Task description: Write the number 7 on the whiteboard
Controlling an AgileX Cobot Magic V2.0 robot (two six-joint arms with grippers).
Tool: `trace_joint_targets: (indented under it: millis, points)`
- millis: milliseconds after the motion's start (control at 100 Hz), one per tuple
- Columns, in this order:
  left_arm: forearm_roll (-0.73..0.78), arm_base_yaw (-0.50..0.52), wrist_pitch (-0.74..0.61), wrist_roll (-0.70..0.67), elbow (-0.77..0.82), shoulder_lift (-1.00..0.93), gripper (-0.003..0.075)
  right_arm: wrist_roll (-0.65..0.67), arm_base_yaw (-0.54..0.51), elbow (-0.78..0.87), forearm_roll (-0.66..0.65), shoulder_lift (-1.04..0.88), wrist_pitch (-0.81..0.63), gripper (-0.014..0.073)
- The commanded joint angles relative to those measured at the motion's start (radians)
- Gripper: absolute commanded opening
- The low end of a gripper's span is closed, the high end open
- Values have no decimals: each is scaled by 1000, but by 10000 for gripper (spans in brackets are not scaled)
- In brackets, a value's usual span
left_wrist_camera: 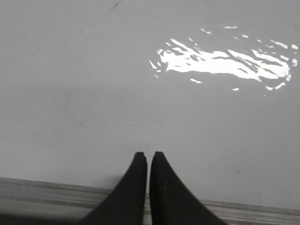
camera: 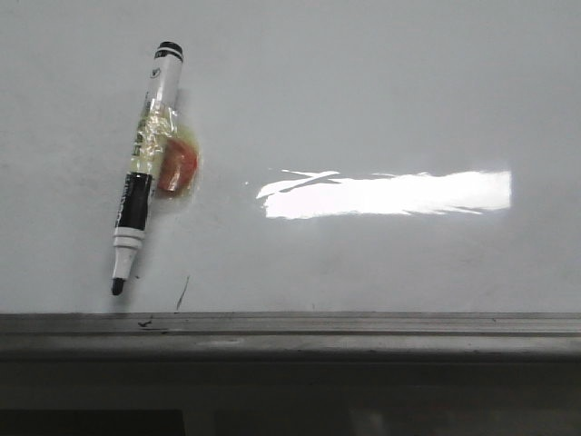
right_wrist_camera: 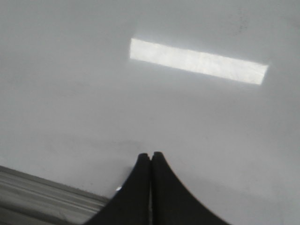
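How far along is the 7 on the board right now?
Nothing is written yet: the whiteboard shows only a short stray scratch near its ledge, no 7. The marker lies uncapped on the board, with tape and a reddish lump on its barrel. Neither arm has it: the left gripper and right gripper are shut on nothing. Picking up the marker and writing both remain.

I am seeing a black-and-white marker (camera: pixel 143 170) lying uncapped and slanted, its tip pointing toward the near edge, with a red-orange lump (camera: pixel 177 169) taped against its barrel, and a short dark scratch mark (camera: pixel 182 292) sitting just beside the tip.
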Motion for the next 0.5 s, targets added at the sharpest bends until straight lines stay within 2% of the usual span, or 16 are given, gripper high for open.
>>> trace_joint_targets:
  millis: [0, 290, 440, 490]
  points:
    - [-12, -9, -49, -12, 25, -29, -20, -5, 0, 17, -18, -15, -53, -65]
    - [-12, -9, -49, -12, 25, -29, -20, -5, 0, 17, -40, -15, -51, -65]
    - [-12, -9, -49, -12, 25, -29, -20, -5, 0, 17, -369, -15, -46, -65]
    - [-12, -9, -49, -12, 25, -29, -20, -5, 0, 17, -443, -15, -46, -65]
